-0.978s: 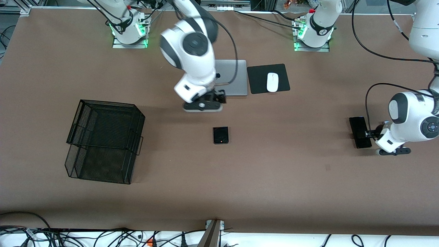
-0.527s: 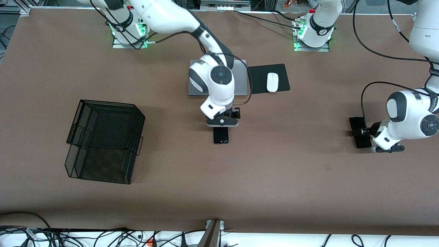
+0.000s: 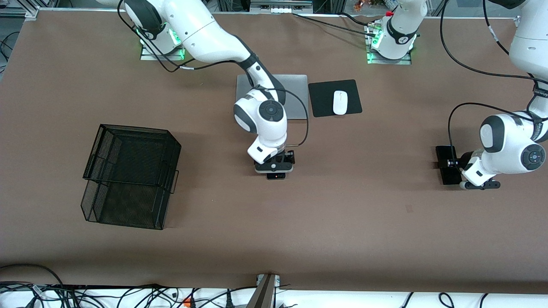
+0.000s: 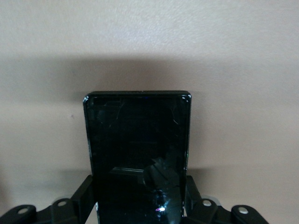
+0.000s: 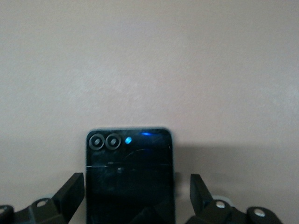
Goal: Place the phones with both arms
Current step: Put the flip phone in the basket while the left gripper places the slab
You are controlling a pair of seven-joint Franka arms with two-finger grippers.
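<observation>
The small black flip phone (image 3: 276, 176) lies flat at the table's middle, mostly hidden under my right gripper (image 3: 275, 170). In the right wrist view the gripper (image 5: 135, 198) is open, its fingers (image 5: 72, 191) standing either side of the phone (image 5: 130, 161) with a gap. The long slim black slab (image 3: 445, 155) lies at the left arm's end of the table. My left gripper (image 3: 454, 164) is low over it. In the left wrist view the gripper (image 4: 140, 203) is still closing on the slab (image 4: 138, 135), fingers (image 4: 84, 196) by its long edges. The lavender phone is out of view.
A black wire mesh basket (image 3: 128, 141) stands toward the right arm's end. A grey laptop (image 3: 297, 96) and a white mouse (image 3: 340, 102) on a black pad (image 3: 321, 100) lie farther from the front camera than the flip phone.
My right arm swung from beside the laptop and came down over the flip phone. My left gripper slid farther along the slab and lower. Both phones stay in place.
</observation>
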